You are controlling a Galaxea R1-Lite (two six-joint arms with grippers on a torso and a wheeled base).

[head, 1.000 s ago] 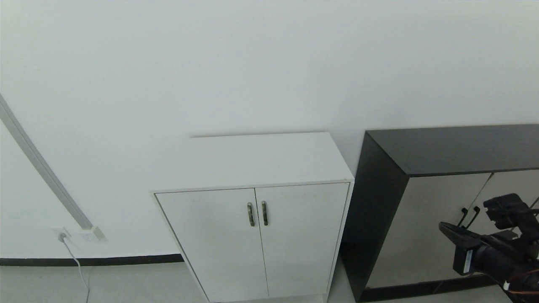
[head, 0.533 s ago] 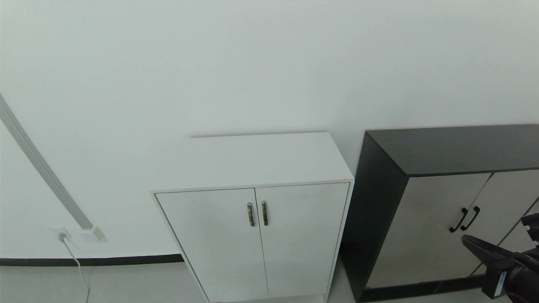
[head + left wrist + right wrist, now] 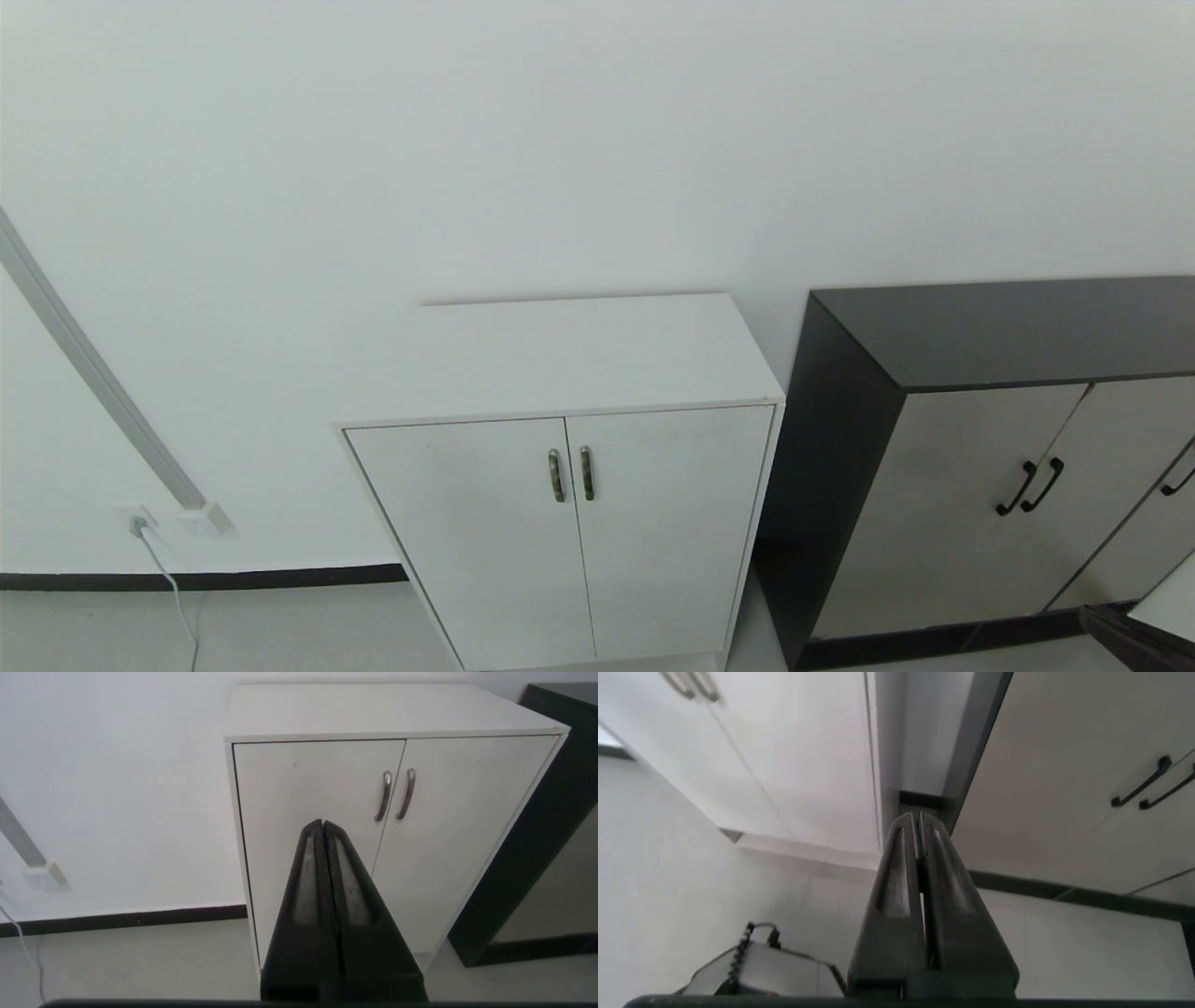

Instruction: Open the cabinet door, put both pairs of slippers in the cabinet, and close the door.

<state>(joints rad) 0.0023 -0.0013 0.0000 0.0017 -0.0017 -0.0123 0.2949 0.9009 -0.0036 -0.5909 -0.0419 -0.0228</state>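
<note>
Head view: white cabinet [image 3: 579, 355], both doors [image 3: 476, 532] shut, stands just beside a black cabinet [image 3: 840, 448]. Left wrist view: left gripper [image 3: 323, 831] (fingers pressed together, empty) faces its front. Right wrist view: right gripper [image 3: 920, 821], likewise closed, points toward the gap between them

Light: bright, even, diffuse. Shadows: soft band on the plain white wall [image 3: 597, 140] right of the white boxy two-door cabinet [image 3: 485, 532], whose top reads brighter than its doors. Sheen: mild, on the black-framed sideboard with glossy grey doors [image 3: 962, 504]. Head view: verticals lean inward.
</note>
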